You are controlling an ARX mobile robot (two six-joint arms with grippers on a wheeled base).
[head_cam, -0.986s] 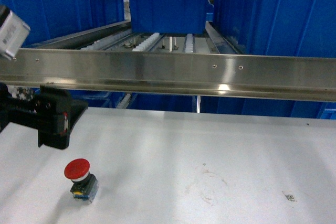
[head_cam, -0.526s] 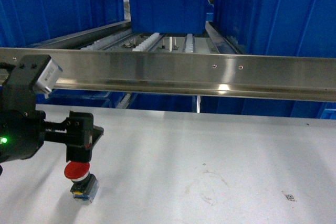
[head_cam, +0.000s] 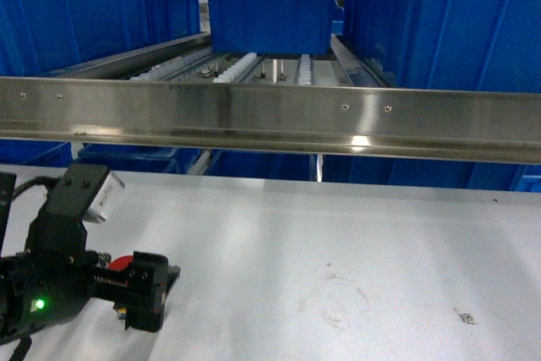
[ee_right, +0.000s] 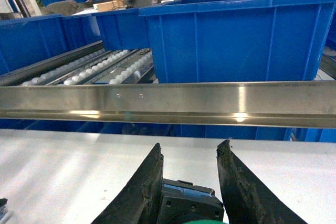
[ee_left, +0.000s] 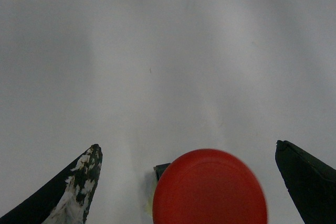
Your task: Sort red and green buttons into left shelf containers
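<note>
The red button (ee_left: 210, 190) stands on the white table (head_cam: 355, 234), and only a sliver of its cap (head_cam: 121, 261) shows in the head view. My left gripper (head_cam: 150, 289) is low over it and open. In the left wrist view that gripper (ee_left: 187, 144) has one finger on each side of the cap, not touching it. My right gripper (ee_right: 191, 145) is shut on the green button (ee_right: 189, 203), whose dark block body sits between the fingers with a green edge below. The right gripper is out of the head view. Blue containers (head_cam: 84, 19) line the left shelf.
A steel rail (head_cam: 270, 120) runs across in front of the shelf, with a roller track (head_cam: 245, 65) behind it. A blue bin (head_cam: 270, 14) sits mid-shelf and a large one (head_cam: 456, 23) at right. A small marker (head_cam: 466, 317) lies on the table.
My left arm has come down from rail height to the table, and its open fingers now stand on either side of the red button, mostly hiding it from the head view.
</note>
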